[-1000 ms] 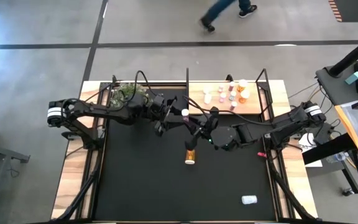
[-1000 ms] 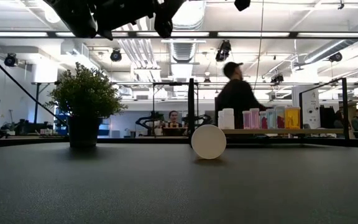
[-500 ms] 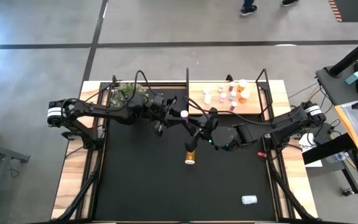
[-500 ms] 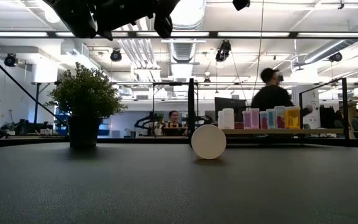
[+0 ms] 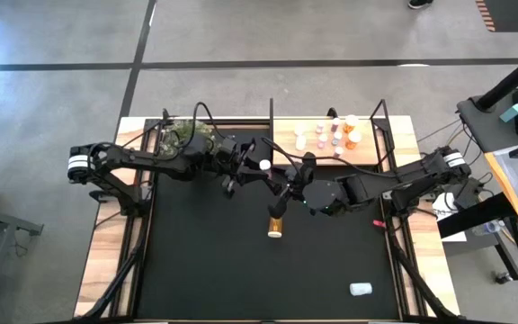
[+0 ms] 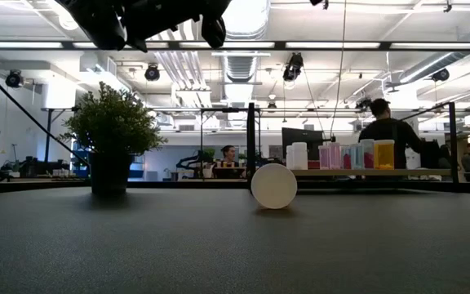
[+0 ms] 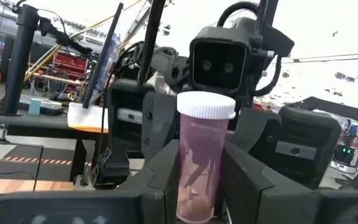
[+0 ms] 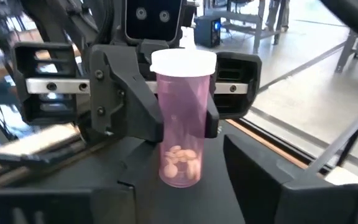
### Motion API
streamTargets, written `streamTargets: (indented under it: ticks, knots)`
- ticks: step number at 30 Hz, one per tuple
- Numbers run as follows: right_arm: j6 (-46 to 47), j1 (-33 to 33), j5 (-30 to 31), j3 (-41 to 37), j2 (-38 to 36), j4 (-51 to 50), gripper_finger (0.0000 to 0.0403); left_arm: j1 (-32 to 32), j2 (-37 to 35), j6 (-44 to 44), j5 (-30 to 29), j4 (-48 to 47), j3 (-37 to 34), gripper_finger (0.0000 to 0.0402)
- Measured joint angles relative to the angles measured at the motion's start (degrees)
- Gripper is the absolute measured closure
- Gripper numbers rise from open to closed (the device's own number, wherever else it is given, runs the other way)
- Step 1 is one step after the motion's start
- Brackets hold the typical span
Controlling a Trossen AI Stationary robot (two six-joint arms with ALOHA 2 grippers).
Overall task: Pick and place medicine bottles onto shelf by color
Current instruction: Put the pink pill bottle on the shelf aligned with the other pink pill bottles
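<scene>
In your high view, the left gripper (image 5: 257, 171) and right gripper (image 5: 288, 186) meet nose to nose just above the centre of the frame, over the black mat (image 5: 196, 261). A pink bottle (image 5: 265, 166) sits between them. An orange bottle (image 5: 276, 223) lies on the mat just below centre, a clear bottle (image 5: 361, 289) at lower right, and the shelf (image 5: 371, 144) at upper right carries a cluster of bottles.

Your low view puts the orange bottle's white cap (image 6: 274, 186) dead centre, a potted plant (image 6: 111, 139) at left, and the shelf's row of bottles (image 6: 341, 155) right of centre.

Your left wrist view shows that claw's fingers (image 7: 166, 168) clamped on the pink bottle (image 7: 202, 155), held upright at centre.

Your right wrist view shows the right claw's fingers (image 8: 260, 174) apart, clear of the pink bottle (image 8: 182, 118).
</scene>
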Motion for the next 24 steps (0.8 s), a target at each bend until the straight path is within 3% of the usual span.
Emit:
streamTargets:
  ticks: [3, 6, 11, 15, 24]
  knots:
    - [1.8, 0.0, -0.9, 4.6, 0.0, -9.3, 0.0206, 0.0, 0.0, 0.0, -0.1, 0.0, 0.0, 0.0324]
    - [7.0, -0.1, -6.2, 10.7, -0.1, -21.6, 0.0184, -0.1, 0.0, -0.1, 0.6, -0.7, -0.1, 0.0324]
    - [18.3, -0.3, -10.3, 18.6, -0.2, -36.0, 0.017, 0.0, 0.3, 0.0, 0.9, -5.1, -0.5, 0.0324]
    - [20.8, -0.3, -14.2, 21.2, 0.5, -41.1, 0.017, -0.1, 0.1, 0.0, 0.7, -7.9, -0.5, 0.0324]
    - [27.6, -1.1, -25.6, 22.6, 1.0, -42.3, 0.0161, -2.3, 0.2, -0.1, 0.4, -23.8, -1.1, 0.0324]
